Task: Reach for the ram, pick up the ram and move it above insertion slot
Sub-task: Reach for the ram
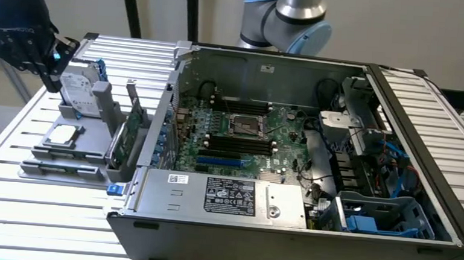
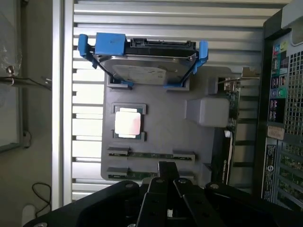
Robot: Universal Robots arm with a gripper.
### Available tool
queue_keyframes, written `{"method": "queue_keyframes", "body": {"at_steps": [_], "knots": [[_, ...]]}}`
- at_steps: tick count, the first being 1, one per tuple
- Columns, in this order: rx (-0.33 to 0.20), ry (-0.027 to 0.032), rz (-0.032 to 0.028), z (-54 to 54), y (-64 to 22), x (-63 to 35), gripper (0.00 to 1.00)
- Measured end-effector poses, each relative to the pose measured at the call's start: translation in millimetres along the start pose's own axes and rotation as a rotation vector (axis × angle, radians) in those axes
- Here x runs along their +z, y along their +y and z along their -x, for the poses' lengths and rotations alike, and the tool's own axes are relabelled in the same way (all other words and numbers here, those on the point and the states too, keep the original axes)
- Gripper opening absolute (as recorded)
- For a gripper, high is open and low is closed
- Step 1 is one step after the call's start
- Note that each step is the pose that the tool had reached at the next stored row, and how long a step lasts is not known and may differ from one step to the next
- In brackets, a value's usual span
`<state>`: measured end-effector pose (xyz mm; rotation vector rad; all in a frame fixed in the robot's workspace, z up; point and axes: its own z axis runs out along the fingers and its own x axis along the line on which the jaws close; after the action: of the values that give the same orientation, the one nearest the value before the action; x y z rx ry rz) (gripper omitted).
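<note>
Hovering above the grey parts fixture point(image 2: 161, 132), the gripper point(image 2: 166, 166) has its jaws clenched together with nothing between them. In the exterior view it hangs beside the hard drive point(image 1: 77, 87), toward that view's left. The ram point(image 2: 151, 154), a thin green stick, sits untouched in a clipped channel of the fixture. A second ram stick point(image 2: 135, 174) lies parallel just beside it, partly hidden by the gripper in the wrist view. A processor point(image 2: 128, 123) sits between the ram and the hard drive, which stands on edge in a blue carrier point(image 2: 110, 43). An expansion card point(image 1: 127, 139) stands upright at the fixture's edge nearest the open computer case point(image 1: 249, 240). Black memory slots point(image 1: 239, 144) on the motherboard point(image 1: 285, 124) lie well apart from the ram.
</note>
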<state>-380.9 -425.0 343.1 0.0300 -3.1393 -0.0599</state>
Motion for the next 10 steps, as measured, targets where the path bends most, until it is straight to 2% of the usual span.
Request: {"method": "queue_keyframes", "body": {"at_steps": [8,10], "knots": [[0.000,0.0027,0.0001,-0.4,-35.0,0.0,0.11],[-0.001,0.0030,0.0001,-0.4,-39.7,0.0,0.11]]}}
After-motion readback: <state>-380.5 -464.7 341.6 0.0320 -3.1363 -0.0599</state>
